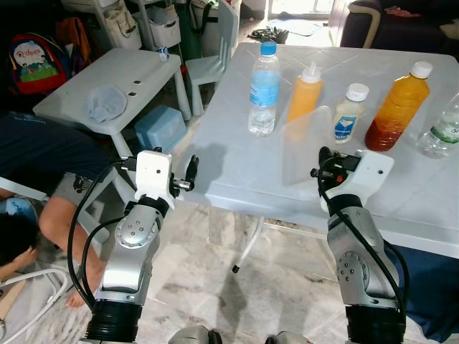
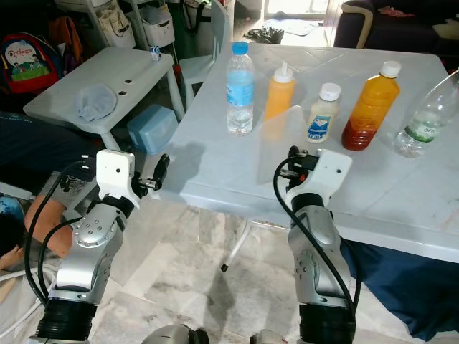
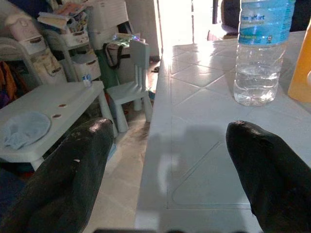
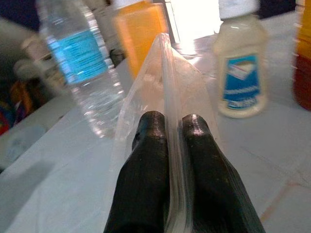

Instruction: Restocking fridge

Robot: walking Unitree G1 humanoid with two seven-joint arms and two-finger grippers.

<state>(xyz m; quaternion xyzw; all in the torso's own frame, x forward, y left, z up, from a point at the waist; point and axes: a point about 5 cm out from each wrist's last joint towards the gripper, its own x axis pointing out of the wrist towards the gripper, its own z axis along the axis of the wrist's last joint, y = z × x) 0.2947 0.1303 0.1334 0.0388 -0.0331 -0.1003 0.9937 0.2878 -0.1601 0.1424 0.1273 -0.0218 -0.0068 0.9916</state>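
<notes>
Right jaws [image 4: 175, 128] pinching clear plastic bag [image 4: 165, 82]

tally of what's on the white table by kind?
Water bottles: 2, blue-label and green-label
Orange squeeze bottle: 1
White dressing bottle: 1
Orange juice bottle: 1
Clear plastic bag, pinched in the right gripper: 1
Total: 6
</notes>
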